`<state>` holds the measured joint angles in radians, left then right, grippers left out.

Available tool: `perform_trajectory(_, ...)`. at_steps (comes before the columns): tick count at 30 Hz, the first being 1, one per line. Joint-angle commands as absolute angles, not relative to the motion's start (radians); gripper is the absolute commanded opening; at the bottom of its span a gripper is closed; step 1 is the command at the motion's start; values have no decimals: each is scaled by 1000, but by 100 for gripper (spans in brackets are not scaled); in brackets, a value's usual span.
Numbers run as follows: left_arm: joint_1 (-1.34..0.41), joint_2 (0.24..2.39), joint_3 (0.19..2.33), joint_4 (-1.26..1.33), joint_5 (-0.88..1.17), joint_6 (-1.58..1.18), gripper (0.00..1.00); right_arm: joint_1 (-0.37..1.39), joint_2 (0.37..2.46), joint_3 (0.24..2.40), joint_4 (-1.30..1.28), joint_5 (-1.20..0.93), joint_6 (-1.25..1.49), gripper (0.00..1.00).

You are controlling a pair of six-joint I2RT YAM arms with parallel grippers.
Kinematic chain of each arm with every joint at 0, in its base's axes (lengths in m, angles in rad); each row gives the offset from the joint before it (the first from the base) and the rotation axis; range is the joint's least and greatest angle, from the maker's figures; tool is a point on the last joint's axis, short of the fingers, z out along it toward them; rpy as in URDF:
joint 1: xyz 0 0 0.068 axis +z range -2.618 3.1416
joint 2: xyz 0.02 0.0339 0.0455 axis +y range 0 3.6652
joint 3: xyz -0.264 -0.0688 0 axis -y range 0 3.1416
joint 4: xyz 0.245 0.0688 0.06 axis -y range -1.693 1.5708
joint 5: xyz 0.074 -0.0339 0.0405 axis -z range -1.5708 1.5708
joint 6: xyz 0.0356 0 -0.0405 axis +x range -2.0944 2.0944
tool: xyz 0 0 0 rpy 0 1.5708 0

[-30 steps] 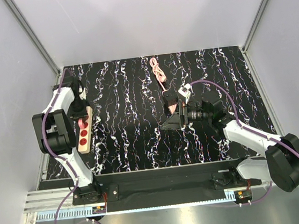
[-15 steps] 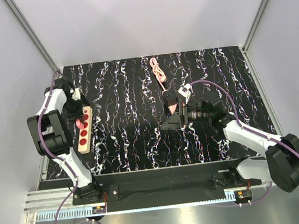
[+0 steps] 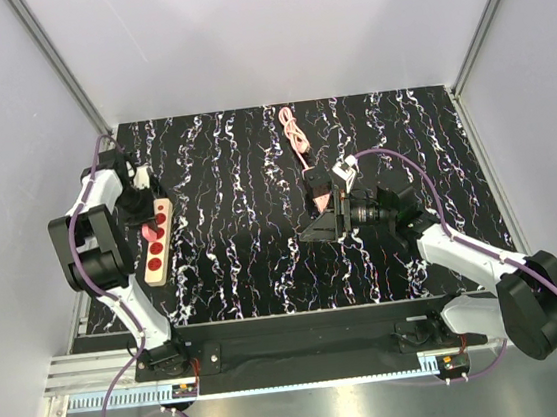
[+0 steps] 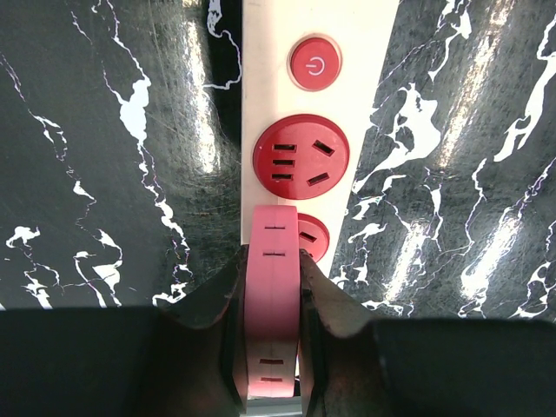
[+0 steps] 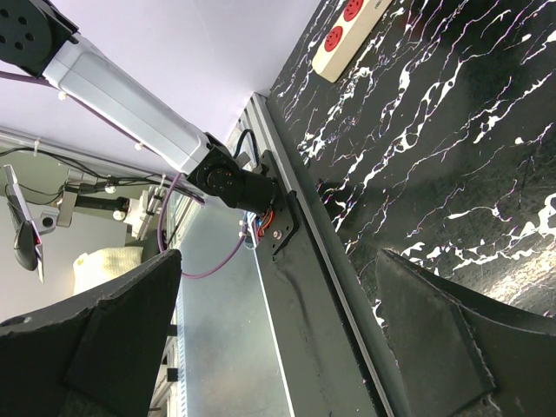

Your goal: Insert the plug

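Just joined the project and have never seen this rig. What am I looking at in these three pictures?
Two small robot arms are bolted at the near edge of a black marbled table. The wide picture looks down from above and behind them. The other two come from a camera on each arm's wrist, so each shows its own pincer.

On the table lie a beige power strip with red sockets, at the left, and a looped pink cord at the far middle.

The left pincer is closed on a pink plug, held in front of the strip's second socket. The plug does not look pushed in yet.

The right pincer is wide open and empty, turned sideways so its camera looks across at the other arm's base.
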<state>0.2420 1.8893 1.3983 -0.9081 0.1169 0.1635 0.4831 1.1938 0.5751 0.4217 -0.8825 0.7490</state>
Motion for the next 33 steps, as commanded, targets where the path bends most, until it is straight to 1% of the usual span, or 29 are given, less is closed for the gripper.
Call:
perform_trajectory(1,270,1979,1338,-770,-70,215,0,480,1169,575,454,-900,750,100)
perform_trajectory(4,270,1983,1335,-758,-100,218,0,480,1164,574,453,-899,747,100)
perform_trajectory(15,276,2025,1368,-775,-54,219,0,480,1170,574,454,-899,749,100)
perform_trajectory(18,275,2020,1381,-788,-22,203,25,480,1172,575,454,-899,749,100)
perform_trajectory(19,272,2010,1388,-796,-15,198,39,480,1172,574,454,-899,747,100)
perform_trajectory(20,268,2002,1391,-801,-15,196,43,480,1172,574,454,-899,746,100)
perform_trajectory(22,265,1973,1400,-810,-5,196,47,480,1170,574,454,-897,745,100)
perform_trajectory(23,267,1962,1402,-811,-5,199,51,480,1170,574,453,-897,746,100)
perform_trajectory(29,265,1913,1433,-834,52,196,61,480,1167,575,448,-888,738,100)
perform_trajectory(33,261,1904,1454,-853,81,193,65,480,1172,575,443,-888,733,100)
